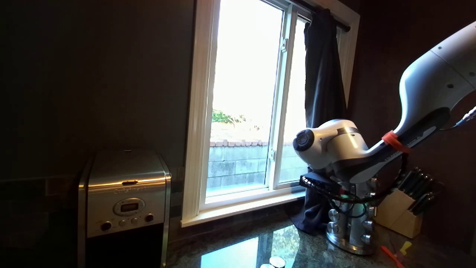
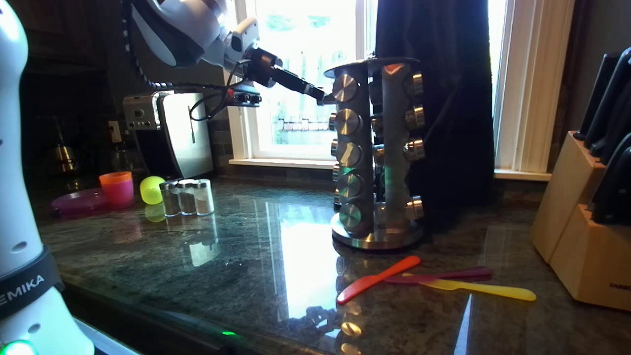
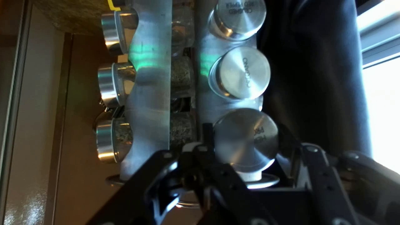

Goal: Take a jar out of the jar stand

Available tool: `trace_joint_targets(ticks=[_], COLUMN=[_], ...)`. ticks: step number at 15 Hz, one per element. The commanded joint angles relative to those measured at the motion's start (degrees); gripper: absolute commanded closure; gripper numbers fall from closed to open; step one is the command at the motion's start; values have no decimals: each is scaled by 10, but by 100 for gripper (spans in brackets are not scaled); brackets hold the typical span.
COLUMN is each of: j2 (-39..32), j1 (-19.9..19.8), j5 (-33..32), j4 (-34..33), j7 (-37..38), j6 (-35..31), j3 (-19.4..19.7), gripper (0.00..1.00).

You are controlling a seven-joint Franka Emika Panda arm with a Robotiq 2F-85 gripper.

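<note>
The jar stand (image 2: 362, 231) is a tall silvery rack upright on the counter, with tiers of shiny-lidded jars; it shows in both exterior views. From the window side my gripper (image 2: 325, 97) reaches in at its top tier. In the wrist view, turned upside down, a jar (image 3: 247, 140) with a round metal lid sits between my dark fingers (image 3: 207, 136), one on each side and close against the lid. That jar is still in its slot; its glass body is hidden behind the lid. Beside it in the same column is another jar (image 3: 243, 73).
A dark curtain (image 2: 456, 123) hangs close behind the stand. The pale knife block (image 2: 567, 207) stands nearby, and coloured plastic knives (image 2: 379, 278) lie in front. Small shakers (image 2: 187, 197), cups (image 2: 117, 187) and a silver appliance (image 1: 126, 201) stand farther along the counter.
</note>
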State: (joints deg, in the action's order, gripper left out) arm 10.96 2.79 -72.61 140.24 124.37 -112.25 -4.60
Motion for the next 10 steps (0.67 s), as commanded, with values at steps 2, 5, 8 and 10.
trace_joint_targets(ticks=[2, 5, 8, 10], j2=[7, 8, 9, 11], j1=[17, 16, 16, 20], j5=[6, 26, 43, 50], j4=[13, 6, 2, 3], j7=[-1, 2, 12, 6], j6=[6, 23, 32, 25], j3=[-7, -4, -3, -5], gripper=[75, 75, 75, 75])
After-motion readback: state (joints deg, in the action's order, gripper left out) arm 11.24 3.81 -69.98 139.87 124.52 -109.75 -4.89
